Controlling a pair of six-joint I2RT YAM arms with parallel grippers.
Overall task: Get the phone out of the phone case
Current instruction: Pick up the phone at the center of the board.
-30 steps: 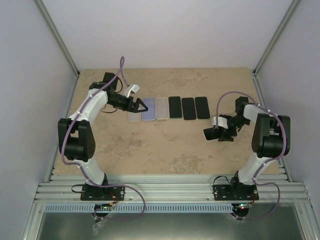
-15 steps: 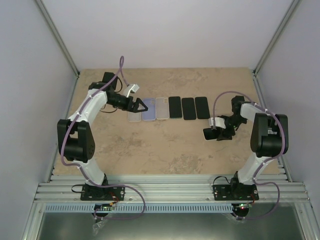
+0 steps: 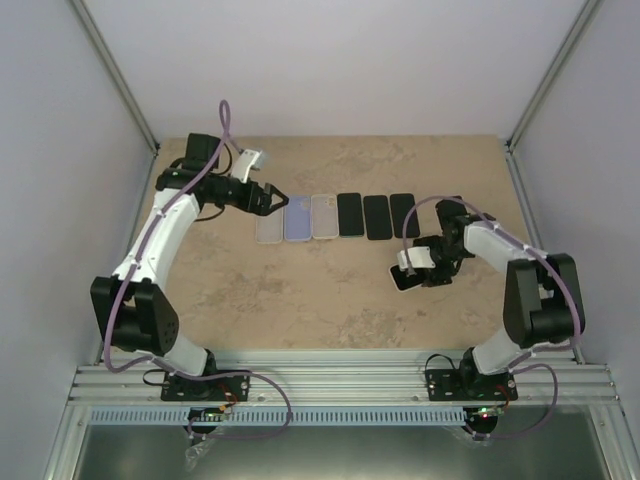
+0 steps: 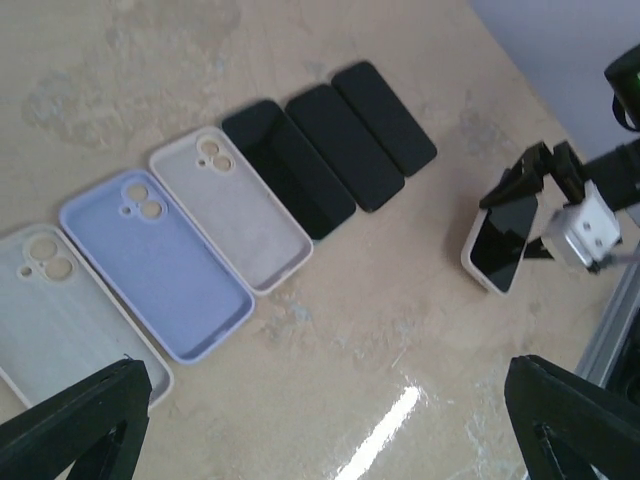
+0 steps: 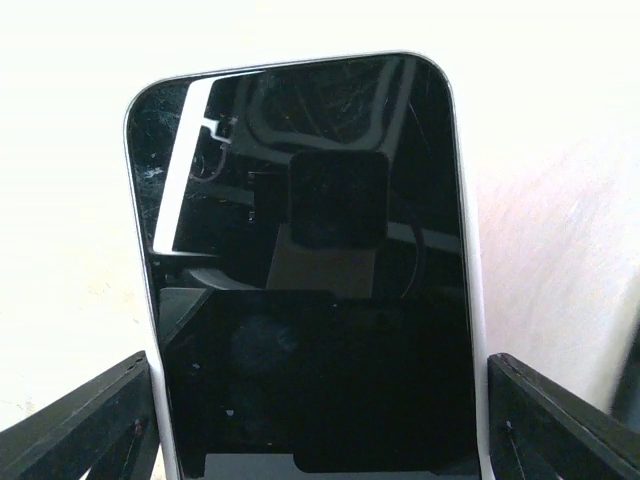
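Phone case [image 5: 472, 320], white-rimmed, is clamped by the right gripper [image 5: 318, 357]: one finger presses each long edge near the lower end. The phone [image 5: 310, 300] is seated inside it, dark screen facing the wrist camera. In the left wrist view the case stands tilted, with the end away from the fingers down at the table [image 3: 300, 300].

The left gripper [image 3: 277, 200] hangs above the table with its fingers spread wide and nothing between them. Ahead of it lies a row of six flat items, running from its left finger off toward the right gripper. A clear case [image 4: 60, 300] lies closest, just beyond the left finger. A lavender case [image 4: 155, 265] comes next, then a pale grey case [image 4: 232, 210]; all three are empty and hollow side up. Three bare black phones [image 4: 345, 147] finish the row side by side, and the last of them lies near the right gripper but apart from it.
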